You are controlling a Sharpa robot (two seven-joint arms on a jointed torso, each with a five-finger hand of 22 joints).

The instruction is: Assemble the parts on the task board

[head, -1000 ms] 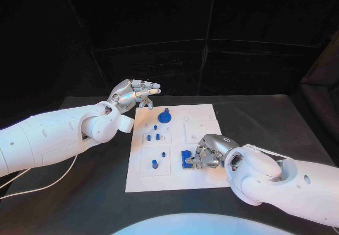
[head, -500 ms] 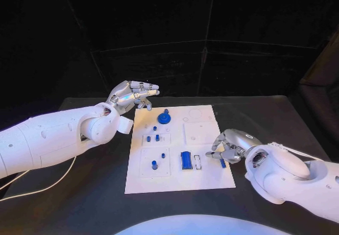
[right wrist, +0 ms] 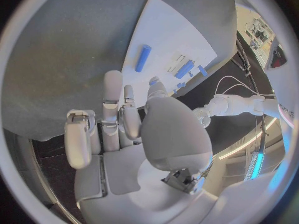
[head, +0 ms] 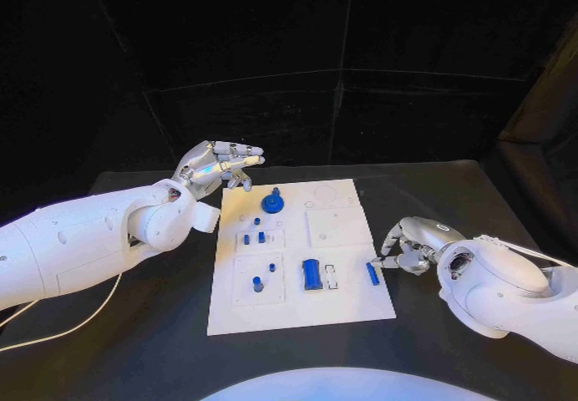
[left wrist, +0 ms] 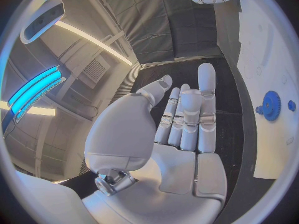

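The right hand [head: 413,244] sits low at the near right edge of the task board [head: 340,225], fingers loosely curled and apart, holding nothing; the right wrist view shows the same hand [right wrist: 124,124] with an empty palm and fingers stretched over the dark table [head: 144,334]. Just off its fingertips, toward the board's middle, lies a slim blue peg [head: 372,273], flat on the white surface, its long axis running from the robot's side to the far side; the right wrist view shows that peg [right wrist: 143,58] lying alone on bare board. A little further from the hand a wider blue block [head: 313,274] lies with the same near-to-far run, next to a small empty slot. Beyond that, several short blue pins [head: 256,284] stand upright in their square plates. Across the board, the left hand [head: 220,164] hangs raised above the far left corner, fingers mostly straight and apart from the thumb with nothing between them that I can make out; in the left wrist view its fingers [left wrist: 187,114] lie straight and side by side, palm bare. Just beside that hand, on the board's far part, a round blue gear [head: 273,201] lies flat with a smaller blue gear beside it, also seen at [left wrist: 271,105].
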